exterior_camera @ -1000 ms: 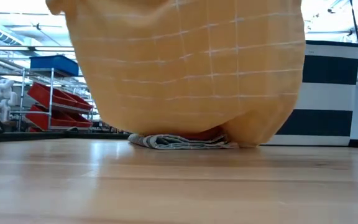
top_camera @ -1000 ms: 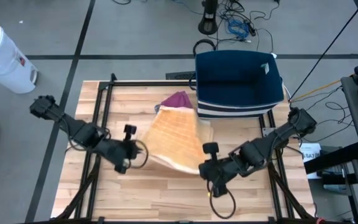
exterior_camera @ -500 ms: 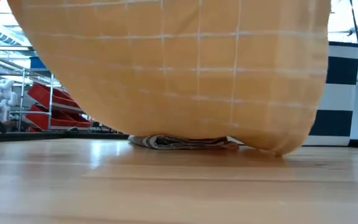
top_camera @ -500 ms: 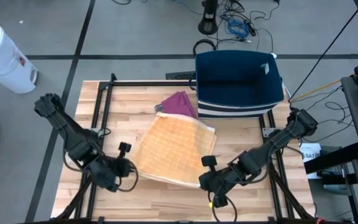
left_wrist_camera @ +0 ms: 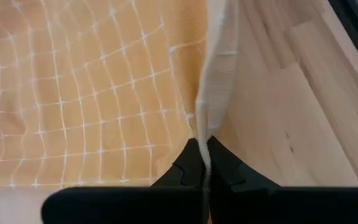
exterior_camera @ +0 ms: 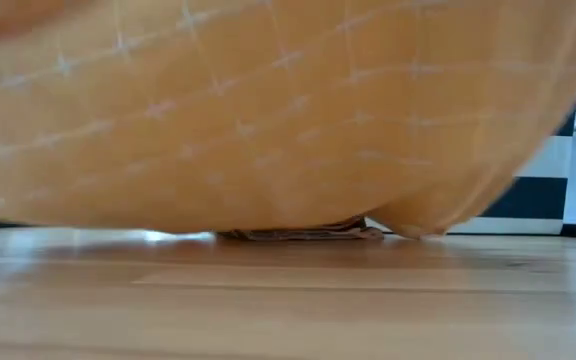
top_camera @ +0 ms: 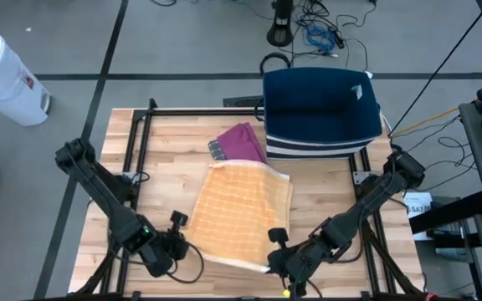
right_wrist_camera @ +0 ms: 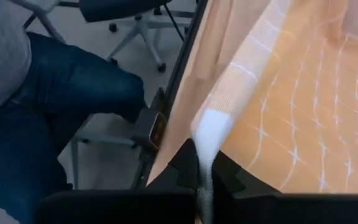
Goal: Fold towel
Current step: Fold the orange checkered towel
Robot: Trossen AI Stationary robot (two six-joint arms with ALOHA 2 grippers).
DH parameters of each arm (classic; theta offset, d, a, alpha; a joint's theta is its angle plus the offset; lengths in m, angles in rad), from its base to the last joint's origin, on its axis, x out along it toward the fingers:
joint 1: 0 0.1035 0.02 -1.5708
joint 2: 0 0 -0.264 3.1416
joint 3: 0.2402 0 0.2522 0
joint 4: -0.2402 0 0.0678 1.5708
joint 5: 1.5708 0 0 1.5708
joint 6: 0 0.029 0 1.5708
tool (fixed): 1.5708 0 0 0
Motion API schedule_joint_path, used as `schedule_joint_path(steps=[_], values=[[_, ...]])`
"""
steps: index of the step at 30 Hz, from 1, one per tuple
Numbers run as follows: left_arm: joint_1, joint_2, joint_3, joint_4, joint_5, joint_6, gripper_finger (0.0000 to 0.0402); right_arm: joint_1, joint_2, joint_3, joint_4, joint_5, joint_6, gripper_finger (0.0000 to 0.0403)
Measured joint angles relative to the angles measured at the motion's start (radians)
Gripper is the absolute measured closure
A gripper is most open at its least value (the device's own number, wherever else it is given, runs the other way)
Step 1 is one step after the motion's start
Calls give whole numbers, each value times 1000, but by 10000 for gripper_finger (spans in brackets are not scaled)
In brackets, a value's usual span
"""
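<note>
Both sets of my fingers pinch the orange towel [top_camera: 239,213] at the desk's near edge.

My left fingers [top_camera: 182,247] are clenched on the towel's near left corner, and the cloth edge runs up out of them in my left wrist view [left_wrist_camera: 213,93]. My right fingers [top_camera: 273,261] are clenched on the near right corner, where a pale strip of hem shows between them [right_wrist_camera: 209,134]. The orange towel with its white grid hangs from these two corners and stretches from the near edge toward the middle of the wooden desk [top_camera: 166,159], its far part lying flat. From desk height it fills most of the view [exterior_camera: 268,110]. Just past its far end lies a purple cloth [top_camera: 239,142], and a navy bin [top_camera: 320,109] stands at the far edge. A person in jeans [right_wrist_camera: 48,106] sits beyond the desk's edge.
</note>
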Motion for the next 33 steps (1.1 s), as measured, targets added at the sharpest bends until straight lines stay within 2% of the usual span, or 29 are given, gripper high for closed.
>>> schedule_joint_path(steps=[8, 16, 22, 28, 33], values=[[-12, 107, 0, 186, 30, 38, 399, 27, 115, 0, 22, -30, 44, 403], [-11, 181, 0, 388, 58, 54, 399, 83, 135, 0, 45, 20, 88, 403], [-9, 199, 0, 407, 107, -9, 399, 127, 137, 1, 107, 24, 114, 403], [-3, 199, 0, 413, 64, -3, 399, 132, 137, 1, -16, 81, 182, 403], [11, 199, 0, 414, 122, -32, 399, 129, 138, 0, -12, 81, 201, 400]])
